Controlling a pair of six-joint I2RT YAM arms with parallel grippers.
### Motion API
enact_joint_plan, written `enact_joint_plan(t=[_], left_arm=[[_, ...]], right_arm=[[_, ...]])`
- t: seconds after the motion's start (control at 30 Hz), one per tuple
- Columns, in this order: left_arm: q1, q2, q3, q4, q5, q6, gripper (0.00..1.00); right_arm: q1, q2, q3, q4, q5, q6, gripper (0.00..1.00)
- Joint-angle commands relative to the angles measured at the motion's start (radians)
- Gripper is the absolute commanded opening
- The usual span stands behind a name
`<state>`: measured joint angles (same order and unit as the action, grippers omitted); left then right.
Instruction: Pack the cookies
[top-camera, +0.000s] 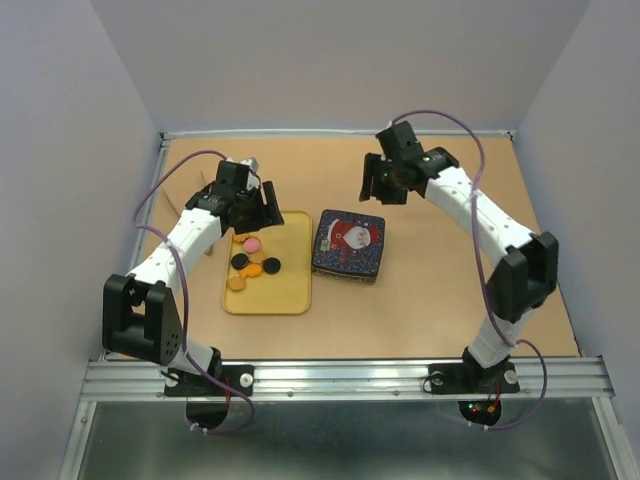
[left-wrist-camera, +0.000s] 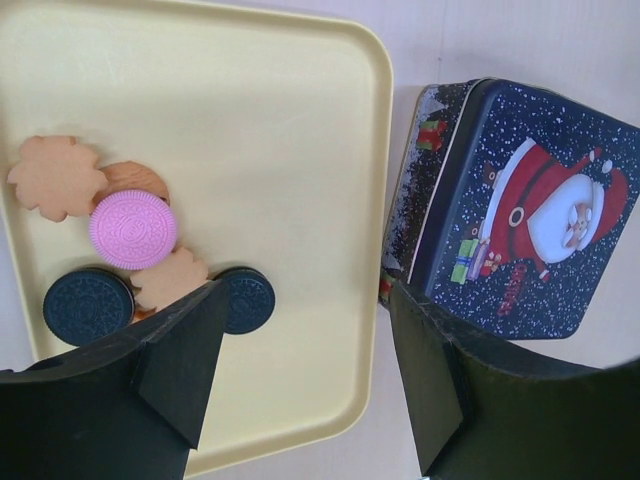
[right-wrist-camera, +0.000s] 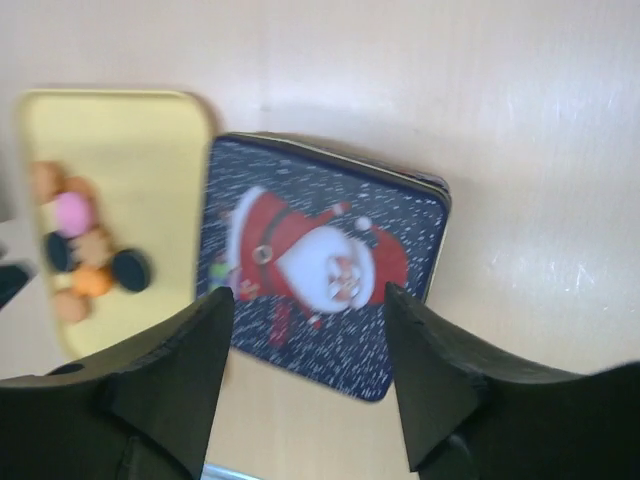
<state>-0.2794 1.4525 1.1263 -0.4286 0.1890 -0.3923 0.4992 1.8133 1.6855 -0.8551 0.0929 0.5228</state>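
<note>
cookies (left-wrist-camera: 133, 228): small cluster on the left side of the yellow tray (left-wrist-camera: 280, 120), orange ones, one pink, two black; left of frame in the left wrist view. left gripper (left-wrist-camera: 305, 340) wide, holding nothing, centred over bare tray. the cluster lies off its left finger, with one black cookie partly hidden behind that tip. santa tin (top-camera: 348, 245) just right of the tray, lid on. right gripper (right-wrist-camera: 308, 300) wide, empty, above the tin, well apart from the cookies. judgement: left arm is nearer the cookies, right arm nearer the lid.
</note>
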Motion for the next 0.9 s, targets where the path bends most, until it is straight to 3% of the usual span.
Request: enact_joint_plan(t=[0.0,0.07,0.1,0.13,0.33,0.53,0.57,0.63,0.67,0.77,0.87], left_arm=[[0.009,-0.086,0.041,0.004,-0.017,0.026,0.79],[0.013,-0.107,0.038,0.019,-0.011,0.023,0.82],[0.014,-0.112,0.040,0.022,-0.016,0.020,0.84],[0.014,-0.124,0.041,0.025,-0.020,0.010,0.99],[0.014,-0.225,0.038,0.066,-0.170,-0.029,0.99],[0.016,-0.360,-0.013,0.145,-0.429,-0.042,0.99],[0.014,-0.423,-0.069,0.178,-0.532,-0.072,0.99],[0.014,-0.503,-0.162,0.273,-0.598,-0.074,0.99],[0.014,-0.588,-0.274,0.389,-0.649,-0.079,0.99],[0.014,-0.734,-0.422,0.615,-0.700,-0.054,0.99],[0.014,-0.800,-0.569,0.760,-0.684,0.087,0.99]], right_arm=[[0.006,-0.265,0.082,0.065,-0.082,-0.050,0.80],[0.004,-0.336,0.036,0.077,-0.139,-0.061,0.90],[0.004,-0.368,0.013,0.079,-0.143,-0.061,1.00],[0.004,-0.438,-0.007,0.077,-0.142,-0.047,1.00],[0.006,-0.749,-0.225,0.076,-0.116,0.009,1.00],[0.004,-0.966,-0.366,0.074,-0.062,0.077,1.00],[0.004,-1.017,-0.383,0.076,-0.027,0.088,1.00],[0.004,-1.060,-0.409,0.074,0.013,0.109,1.00],[0.004,-1.086,-0.438,0.074,0.037,0.105,1.00],[0.004,-1.164,-0.467,0.074,0.071,0.088,1.00],[0.004,-1.218,-0.477,0.071,0.093,0.082,1.00]])
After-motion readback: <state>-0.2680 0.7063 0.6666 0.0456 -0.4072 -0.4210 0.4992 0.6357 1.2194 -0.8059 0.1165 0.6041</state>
